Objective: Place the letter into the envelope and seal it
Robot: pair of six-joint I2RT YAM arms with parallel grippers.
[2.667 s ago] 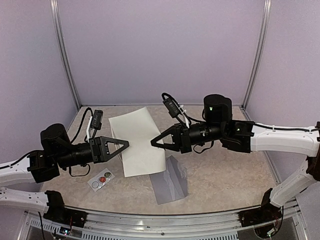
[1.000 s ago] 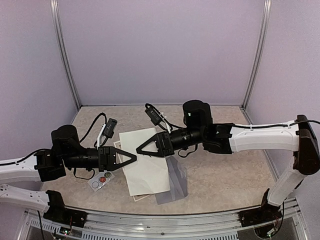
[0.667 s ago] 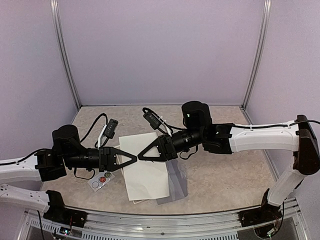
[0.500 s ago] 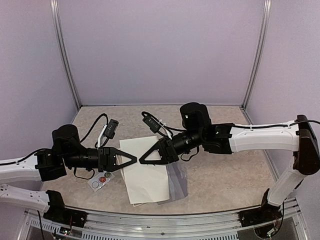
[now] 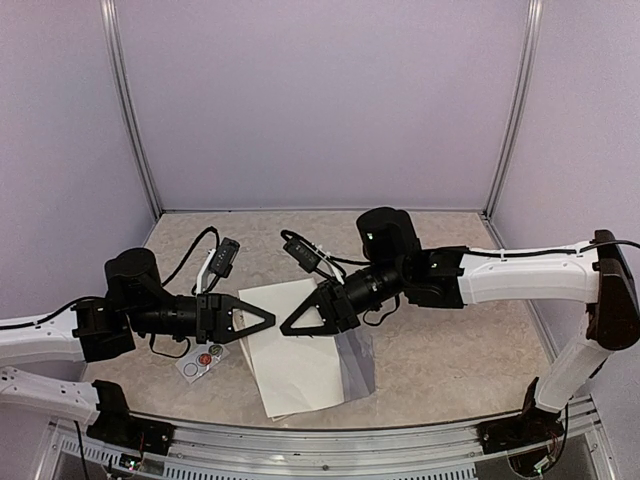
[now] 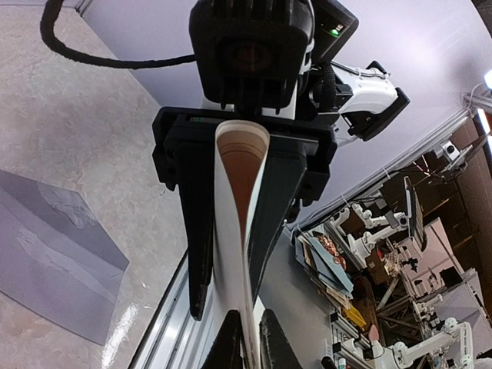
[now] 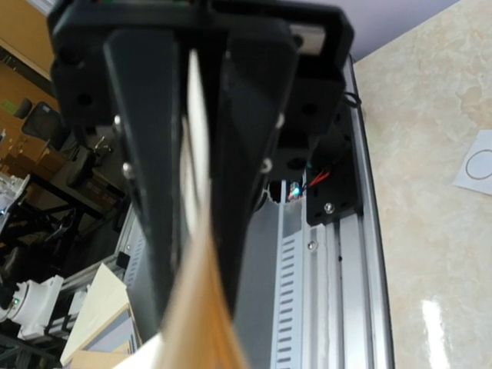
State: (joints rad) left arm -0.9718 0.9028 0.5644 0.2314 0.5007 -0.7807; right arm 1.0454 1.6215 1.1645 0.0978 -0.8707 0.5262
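Observation:
The letter (image 5: pixel 300 350) is a cream sheet, bent over on itself. It lies low over the table, and its right edge overlaps the grey envelope (image 5: pixel 358 365). My left gripper (image 5: pixel 272 320) is shut on the sheet's near left edge. In the left wrist view the sheet (image 6: pixel 231 231) runs edge-on between that gripper's own tips (image 6: pixel 250 342). My right gripper (image 5: pixel 285 329) faces it tip to tip and is part open, with the sheet between its fingers. The envelope (image 6: pixel 54 254) lies flat on the table. In the right wrist view the letter (image 7: pixel 196 307) is a blur that runs between that gripper's own fingers.
A small white sticker card (image 5: pixel 203 358) lies left of the letter, under the left arm; it also shows in the right wrist view (image 7: pixel 480 161). The metal front rail (image 5: pixel 330 440) runs along the near table edge. Purple walls close the back and sides.
Both grippers brought the sheet down from mid-air toward the front of the table. The sheet now overlaps the envelope. Over the last second the gripper tips have come closer together.

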